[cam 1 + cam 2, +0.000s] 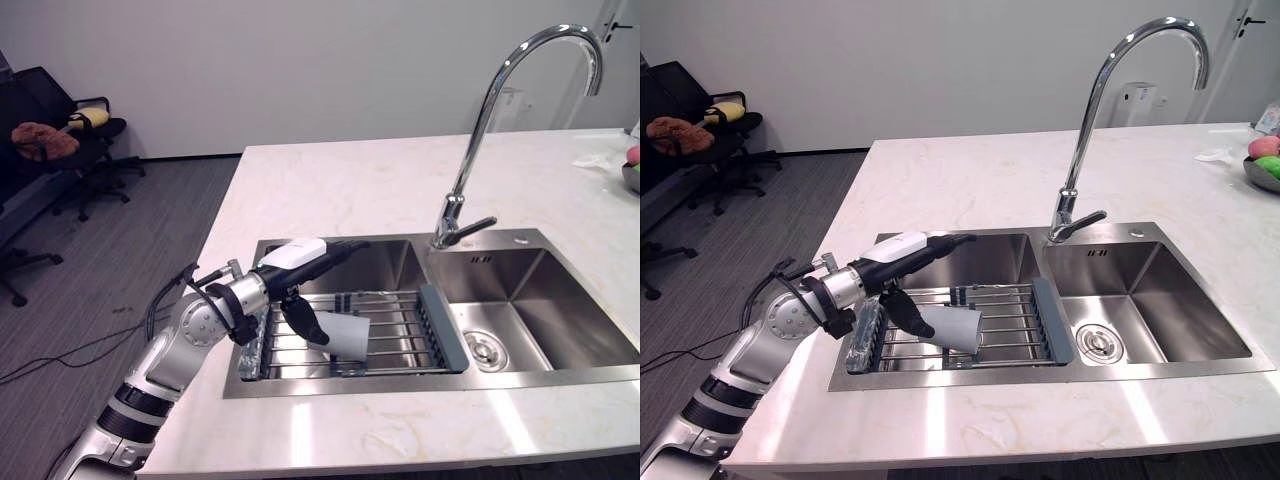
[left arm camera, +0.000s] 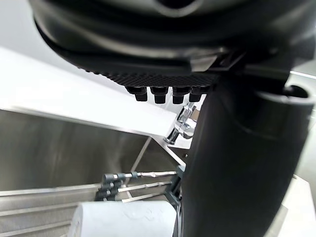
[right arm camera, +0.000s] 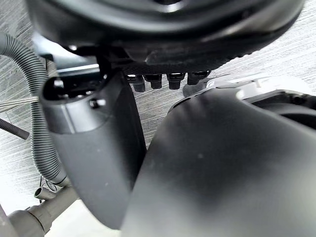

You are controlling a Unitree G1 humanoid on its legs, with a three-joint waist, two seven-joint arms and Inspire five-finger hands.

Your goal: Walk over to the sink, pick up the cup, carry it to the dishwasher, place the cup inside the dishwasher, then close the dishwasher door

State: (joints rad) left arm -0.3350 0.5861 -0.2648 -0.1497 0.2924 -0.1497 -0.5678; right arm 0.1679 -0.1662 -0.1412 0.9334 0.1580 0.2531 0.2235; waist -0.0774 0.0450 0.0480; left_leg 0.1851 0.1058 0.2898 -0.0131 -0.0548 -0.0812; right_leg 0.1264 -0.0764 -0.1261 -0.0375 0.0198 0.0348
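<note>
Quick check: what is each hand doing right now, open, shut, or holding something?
Left hand: open, stretched out over the cup on the sink rack.
Right hand: open, holding nothing.

I see the cup (image 1: 341,336) lying on its side on the wire rack (image 1: 398,322) that bridges the left basin of the sink (image 1: 400,384). It's a plain pale grey cup with smooth walls, resting across the rack's bars near the front of the basin, toward the rack's left half. From my feeds I can't tell which end is its mouth. The sink is brushed steel with two basins, and the right basin is bare down to its drain.
</note>
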